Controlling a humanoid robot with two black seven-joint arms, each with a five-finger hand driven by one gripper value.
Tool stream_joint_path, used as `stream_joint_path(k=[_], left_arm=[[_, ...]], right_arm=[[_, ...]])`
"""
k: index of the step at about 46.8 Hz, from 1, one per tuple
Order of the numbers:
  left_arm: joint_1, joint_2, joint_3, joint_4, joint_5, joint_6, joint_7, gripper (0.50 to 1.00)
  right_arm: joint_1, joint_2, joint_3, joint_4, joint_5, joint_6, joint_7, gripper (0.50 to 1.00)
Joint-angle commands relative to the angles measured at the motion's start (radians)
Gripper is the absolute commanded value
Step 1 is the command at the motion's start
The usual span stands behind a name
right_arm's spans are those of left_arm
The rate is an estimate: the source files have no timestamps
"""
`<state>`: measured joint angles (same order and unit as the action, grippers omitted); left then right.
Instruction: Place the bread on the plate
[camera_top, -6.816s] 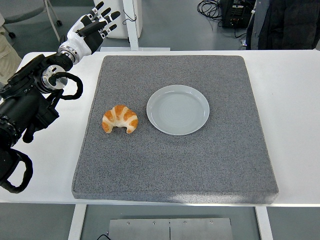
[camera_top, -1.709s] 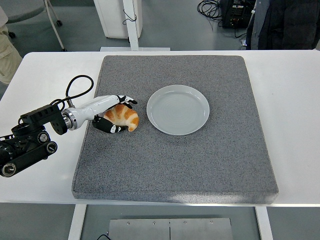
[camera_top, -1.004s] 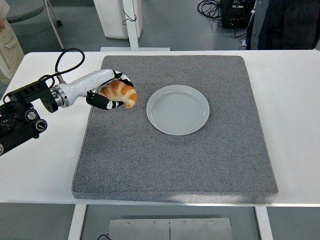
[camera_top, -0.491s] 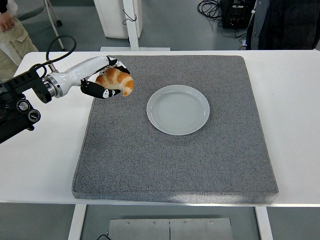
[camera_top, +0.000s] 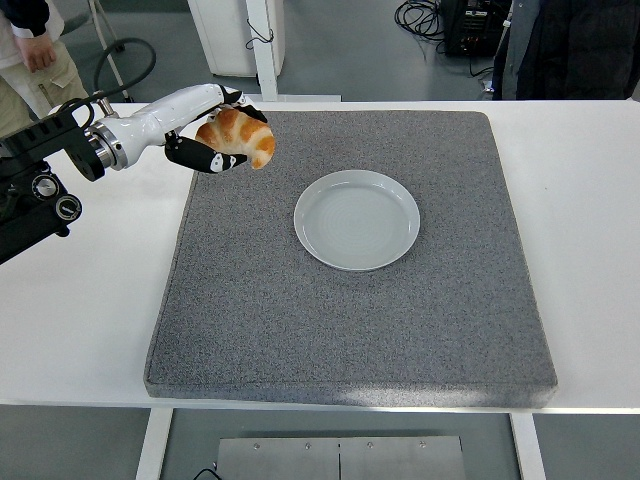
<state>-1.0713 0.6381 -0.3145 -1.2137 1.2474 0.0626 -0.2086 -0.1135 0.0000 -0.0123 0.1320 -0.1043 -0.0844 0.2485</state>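
My left hand (camera_top: 218, 135) is shut on the bread, a golden croissant (camera_top: 240, 136), and holds it in the air above the far left part of the grey mat (camera_top: 350, 330). The pale grey plate (camera_top: 356, 219) lies empty on the mat, to the right of the hand and nearer to me. The croissant is well apart from the plate. My right arm is out of view.
The mat lies on a white table (camera_top: 80, 310). A person (camera_top: 35, 40) stands at the top left behind the table, and there is dark clothing at the top right. A white post (camera_top: 262, 45) stands behind the far edge.
My left hand closed on the croissant on the mat, lifted it, and has carried it up and away, now a little to the right.
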Motion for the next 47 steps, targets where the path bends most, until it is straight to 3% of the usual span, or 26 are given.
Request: stream_joint_path(k=[1, 6, 23, 35, 47], left_arm=[[-0.016, -0.003, 0.0, 0.006, 0.0, -0.01, 0.001, 0.5], [-0.053, -0.02, 0.002, 0.008, 0.0, -0.02, 0.005, 0.5], [-0.234, -0.047, 0.046, 0.054, -0.002, -0.136, 0.003, 0.5], [-0.275, -0.124, 0.052, 0.076, 0.015, -0.142, 0.005, 0.5], [-0.381, -0.175, 0.143, 0.085, 0.001, -0.159, 0.005, 0.5]], right_arm=[[0.0, 0.0, 0.0, 0.0, 0.0, 0.0, 0.0, 1.0], [0.0, 0.0, 0.0, 0.0, 0.0, 0.0, 0.0, 1.0], [0.0, 0.0, 0.0, 0.0, 0.0, 0.0, 0.0, 1.0], [0.0, 0.0, 0.0, 0.0, 0.0, 0.0, 0.0, 1.0], [0.0, 0.0, 0.0, 0.0, 0.0, 0.0, 0.0, 1.0]])
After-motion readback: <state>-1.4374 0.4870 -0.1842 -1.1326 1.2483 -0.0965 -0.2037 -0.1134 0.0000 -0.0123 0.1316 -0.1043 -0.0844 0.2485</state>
